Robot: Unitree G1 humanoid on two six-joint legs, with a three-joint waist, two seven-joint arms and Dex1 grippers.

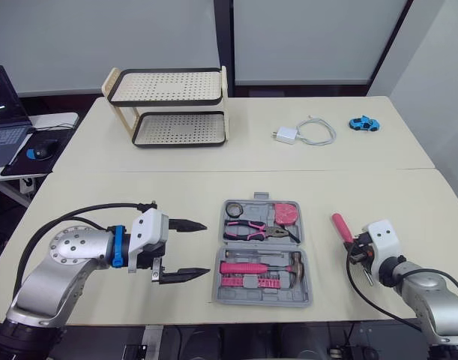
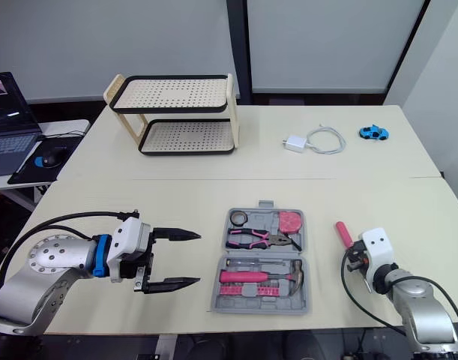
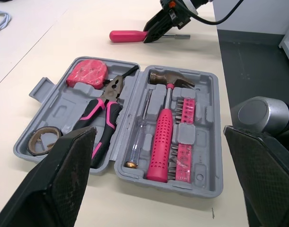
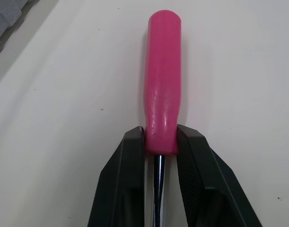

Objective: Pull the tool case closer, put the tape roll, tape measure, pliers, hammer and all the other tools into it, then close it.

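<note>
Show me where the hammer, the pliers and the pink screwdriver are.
hammer [image 3: 161, 146], left wrist view, on its pink handle.
pliers [image 3: 116, 87], left wrist view, on the metal joint.
screwdriver [image 4: 163, 85], right wrist view, middle of the pink handle.

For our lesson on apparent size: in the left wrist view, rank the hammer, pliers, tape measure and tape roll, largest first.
Hammer
Pliers, slightly smaller
Tape measure and tape roll: alike; roll is nearer, so unranked.
</note>
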